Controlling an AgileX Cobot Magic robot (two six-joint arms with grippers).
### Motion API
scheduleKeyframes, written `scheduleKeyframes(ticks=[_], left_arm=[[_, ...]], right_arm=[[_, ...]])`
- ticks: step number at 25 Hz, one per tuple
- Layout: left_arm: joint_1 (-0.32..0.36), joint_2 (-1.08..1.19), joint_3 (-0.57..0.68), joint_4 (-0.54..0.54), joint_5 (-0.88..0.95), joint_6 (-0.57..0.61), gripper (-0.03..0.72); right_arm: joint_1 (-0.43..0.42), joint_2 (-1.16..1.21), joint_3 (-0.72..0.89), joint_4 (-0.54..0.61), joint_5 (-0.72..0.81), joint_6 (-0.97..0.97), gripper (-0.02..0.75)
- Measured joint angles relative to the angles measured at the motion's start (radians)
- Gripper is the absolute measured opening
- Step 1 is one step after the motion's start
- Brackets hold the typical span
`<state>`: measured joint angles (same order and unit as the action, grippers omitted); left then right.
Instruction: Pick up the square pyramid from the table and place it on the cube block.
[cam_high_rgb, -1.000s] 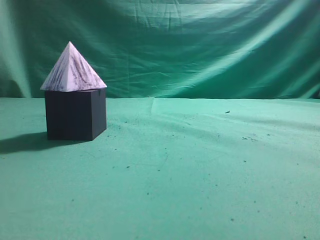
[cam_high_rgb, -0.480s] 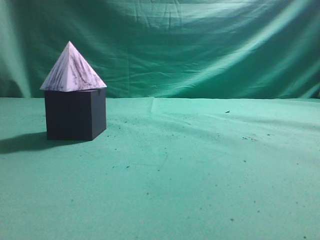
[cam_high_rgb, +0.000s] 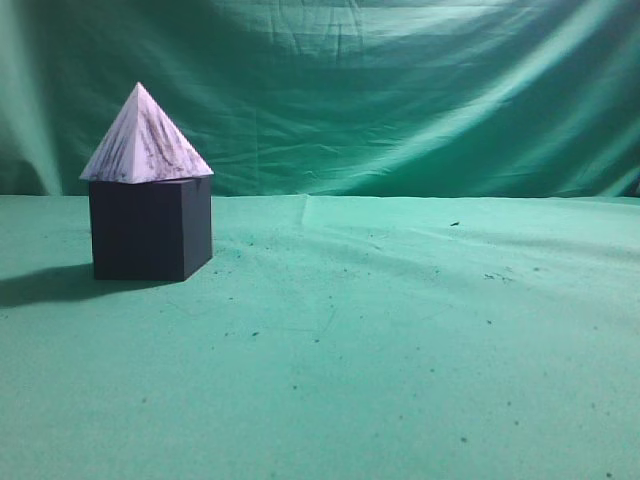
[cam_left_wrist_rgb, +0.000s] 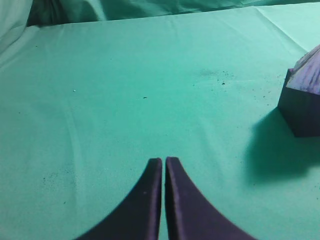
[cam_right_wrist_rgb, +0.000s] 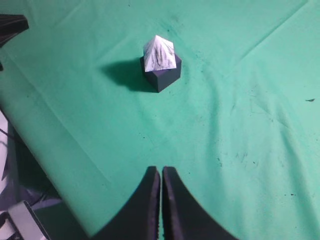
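Observation:
The white marbled square pyramid (cam_high_rgb: 144, 142) stands upright on top of the dark cube block (cam_high_rgb: 150, 230) at the left of the green table (cam_high_rgb: 380, 340). No gripper shows in the exterior view. In the right wrist view the pyramid (cam_right_wrist_rgb: 159, 54) sits on the cube (cam_right_wrist_rgb: 164, 79), far ahead of my right gripper (cam_right_wrist_rgb: 161, 170), which is shut and empty. In the left wrist view the cube (cam_left_wrist_rgb: 302, 112) with the pyramid's corner (cam_left_wrist_rgb: 309, 75) is cut off at the right edge. My left gripper (cam_left_wrist_rgb: 163, 161) is shut and empty over bare cloth.
A green cloth backdrop (cam_high_rgb: 400, 90) hangs behind the table. The table's edge (cam_right_wrist_rgb: 55, 145) runs along the left of the right wrist view, with dark equipment (cam_right_wrist_rgb: 20, 220) below it. Small dark crumbs (cam_high_rgb: 455, 224) speckle the cloth.

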<state>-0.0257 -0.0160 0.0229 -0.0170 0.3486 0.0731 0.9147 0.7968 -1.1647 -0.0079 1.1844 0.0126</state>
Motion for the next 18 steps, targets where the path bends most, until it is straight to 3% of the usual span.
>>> scheduleKeyframes(ticks=[12,15,18], left_arm=[[0.000,0.000,0.000,0.000,0.000,0.000,0.000],[0.000,0.000,0.000,0.000,0.000,0.000,0.000],[0.000,0.000,0.000,0.000,0.000,0.000,0.000]], right_arm=[[0.000,-0.377,0.103,-0.029,0.078,0.046,0.000],[-0.020,-0.434,0.151,-0.086,0.010,0.057,0.000],[-0.117,-0.529,0.273,-0.138,-0.164,0.061,0.000]])
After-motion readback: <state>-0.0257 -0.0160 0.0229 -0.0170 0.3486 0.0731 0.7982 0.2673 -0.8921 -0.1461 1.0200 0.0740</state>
